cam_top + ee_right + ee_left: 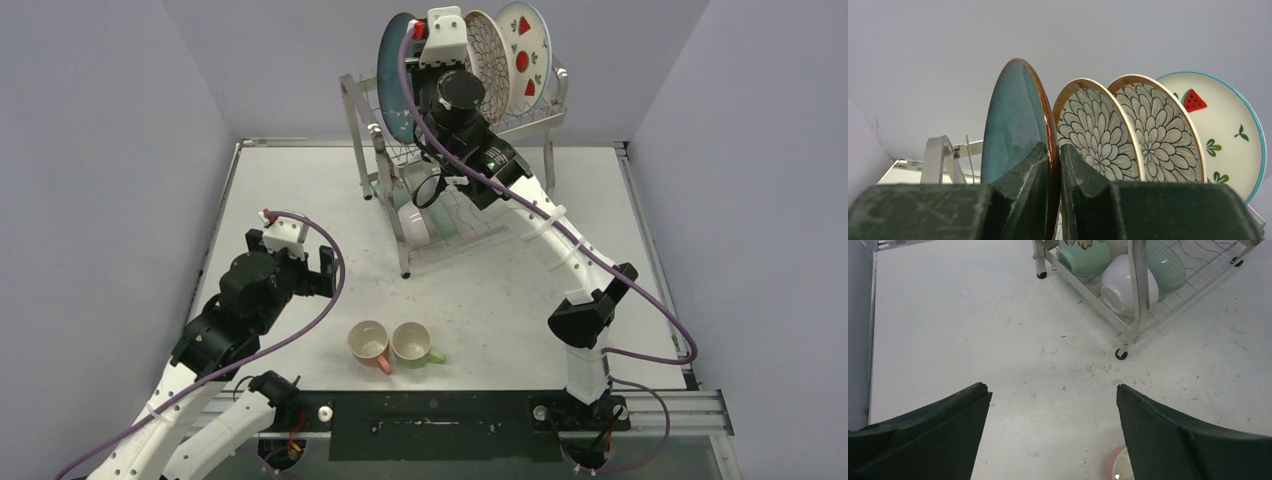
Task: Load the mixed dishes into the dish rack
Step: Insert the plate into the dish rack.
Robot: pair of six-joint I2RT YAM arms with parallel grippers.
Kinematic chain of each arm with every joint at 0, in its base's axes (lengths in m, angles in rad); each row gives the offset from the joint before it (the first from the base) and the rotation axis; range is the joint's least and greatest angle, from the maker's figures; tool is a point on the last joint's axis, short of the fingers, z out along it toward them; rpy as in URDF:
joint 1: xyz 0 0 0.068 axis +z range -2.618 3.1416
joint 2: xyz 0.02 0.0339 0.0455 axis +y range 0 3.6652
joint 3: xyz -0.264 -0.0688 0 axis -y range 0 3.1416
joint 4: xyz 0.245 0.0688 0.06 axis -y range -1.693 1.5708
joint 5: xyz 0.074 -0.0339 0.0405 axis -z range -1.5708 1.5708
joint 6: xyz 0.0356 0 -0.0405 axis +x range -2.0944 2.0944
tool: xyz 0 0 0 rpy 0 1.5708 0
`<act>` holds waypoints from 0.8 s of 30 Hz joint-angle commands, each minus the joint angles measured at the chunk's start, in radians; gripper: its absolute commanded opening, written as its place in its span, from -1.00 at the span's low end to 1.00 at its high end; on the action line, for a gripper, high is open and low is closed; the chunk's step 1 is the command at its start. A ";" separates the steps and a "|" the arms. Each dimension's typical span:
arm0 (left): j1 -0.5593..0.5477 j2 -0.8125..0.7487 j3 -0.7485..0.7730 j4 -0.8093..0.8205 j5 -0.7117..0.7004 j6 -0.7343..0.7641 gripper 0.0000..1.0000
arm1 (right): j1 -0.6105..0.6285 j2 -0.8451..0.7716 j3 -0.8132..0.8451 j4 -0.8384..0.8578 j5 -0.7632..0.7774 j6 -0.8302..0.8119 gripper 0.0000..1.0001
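Right gripper [1053, 155] at top centre is pinched tight on our teal, brown-rimmed round plate [1013, 120], upright in the shiny steel wire dish rack [357, 130]; left gripper [1053, 390] hangs wide open, empty, lower left.

Scuffed white table [300, 190], pale grey walls [100, 120], metal rail [680, 405] along near edge

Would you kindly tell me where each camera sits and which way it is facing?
Top external: above, behind the arms, looking down on table, dish rack and mugs; both arms show.
Left wrist: over the table, facing the rack's bowls; open jaws show.
Right wrist: raised at the rack's top, facing the upright plates; jaws shut on the blue plate.
Shared: top and right wrist both show the plates.
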 commanded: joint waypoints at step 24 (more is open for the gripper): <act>0.008 -0.014 0.004 0.043 0.012 -0.005 0.94 | 0.165 0.008 -0.056 0.359 0.017 -0.456 -1.00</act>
